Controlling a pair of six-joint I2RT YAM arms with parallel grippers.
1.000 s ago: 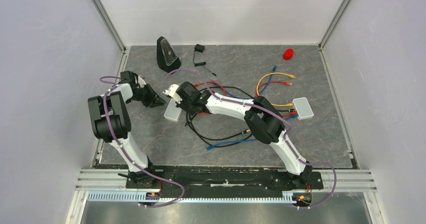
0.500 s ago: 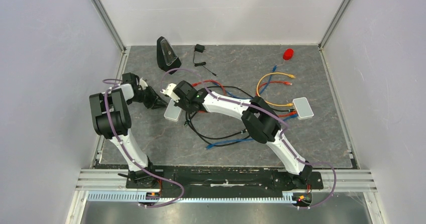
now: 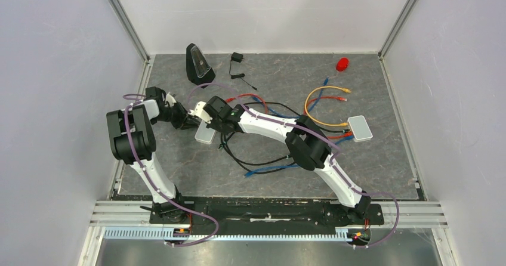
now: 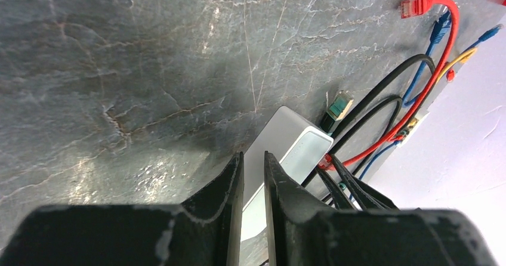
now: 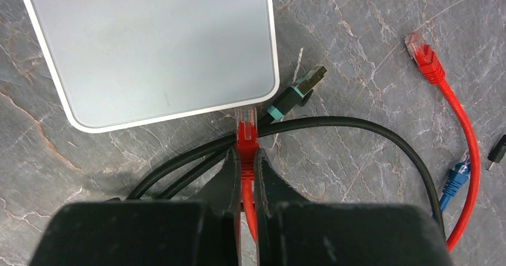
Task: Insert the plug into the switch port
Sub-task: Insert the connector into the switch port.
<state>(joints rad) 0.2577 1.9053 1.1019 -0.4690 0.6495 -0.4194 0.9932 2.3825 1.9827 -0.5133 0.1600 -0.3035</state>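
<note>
The switch, a flat pale grey-white box [image 3: 204, 135], lies left of the table's centre. My left gripper [image 3: 190, 121] reaches it from the left. In the left wrist view its narrow-set fingers [image 4: 253, 155] straddle the box's [image 4: 298, 144] near edge, shut on it. My right gripper [image 5: 246, 158] is shut on the red plug [image 5: 246, 132], and the plug's clear tip touches the box's [image 5: 155, 45] edge. The switch port itself does not show. From above, the right gripper [image 3: 210, 121] sits right over the box's far side.
Black cables [image 5: 358, 126] and a teal-collared plug [image 5: 298, 90] crowd the plug side of the box. The red cable's other end [image 5: 423, 54] lies to the right. A black wedge device [image 3: 198, 63], a black adapter [image 3: 237, 58], a second white box [image 3: 360, 127] and coloured cables [image 3: 325, 93] lie further off.
My right arm has barely moved, keeping the red plug at the box. The left gripper has edged in toward the box; the box has stayed put.
</note>
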